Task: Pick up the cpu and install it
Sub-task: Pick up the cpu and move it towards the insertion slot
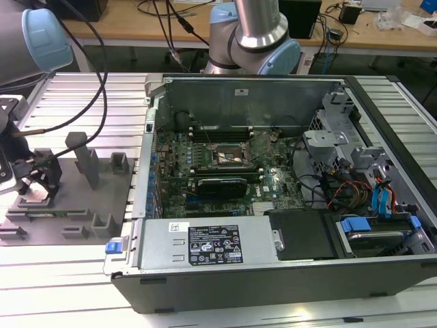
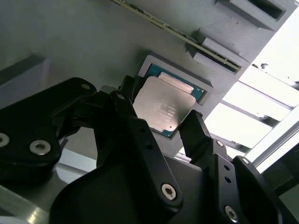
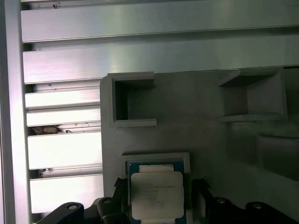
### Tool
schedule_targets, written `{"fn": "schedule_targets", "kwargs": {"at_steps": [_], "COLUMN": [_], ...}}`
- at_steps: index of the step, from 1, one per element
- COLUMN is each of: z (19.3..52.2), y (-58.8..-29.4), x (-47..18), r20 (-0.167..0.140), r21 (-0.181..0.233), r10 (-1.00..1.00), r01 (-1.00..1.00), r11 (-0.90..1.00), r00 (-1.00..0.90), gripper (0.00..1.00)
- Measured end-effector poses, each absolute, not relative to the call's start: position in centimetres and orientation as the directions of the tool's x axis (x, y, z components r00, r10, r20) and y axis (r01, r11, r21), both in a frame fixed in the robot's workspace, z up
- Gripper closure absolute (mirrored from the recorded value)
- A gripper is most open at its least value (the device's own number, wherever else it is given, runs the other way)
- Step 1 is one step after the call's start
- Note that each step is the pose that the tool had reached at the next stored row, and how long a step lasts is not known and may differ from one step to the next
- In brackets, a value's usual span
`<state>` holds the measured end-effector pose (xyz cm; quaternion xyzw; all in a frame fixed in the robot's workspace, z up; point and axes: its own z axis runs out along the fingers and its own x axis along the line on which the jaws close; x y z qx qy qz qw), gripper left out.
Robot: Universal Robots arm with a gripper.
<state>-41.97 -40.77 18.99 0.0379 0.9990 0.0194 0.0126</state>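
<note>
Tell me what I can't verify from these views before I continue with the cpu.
The cpu: its near edge is cut off by the first wrist view's frame; in the second wrist view the cpu shows between the fingers.
Exterior view: the cpu's seating in the grey fixture, behind the gripper.
The socket: too small in the exterior view to tell if it is empty.

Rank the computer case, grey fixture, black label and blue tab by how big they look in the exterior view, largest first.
1. Computer case
2. Grey fixture
3. Black label
4. Blue tab
The gaps between them are plain, so nearness to the camera does not change the order.
</note>
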Motion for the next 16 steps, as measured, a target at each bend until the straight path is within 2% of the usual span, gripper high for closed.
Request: {"fn": "schedule_targets", "kwargs": {"at_steps": [5, 15, 16], "z": [18.97, 18.94, 18.95], "y": [-40.51, -40.42, -40.42], "x": [-41.96, -41.92, -41.93], "r20": [-0.008, -0.007, -0.007], "r21": [0.016, 0.016, 0.016], "r10": [0.079, 0.041, 0.04], "r01": [0.079, 0.041, 0.04], "r11": [0.997, 0.999, 0.999], "r00": [-0.997, -0.999, -0.999], "gripper": [0.35, 0.35, 0.45]}}
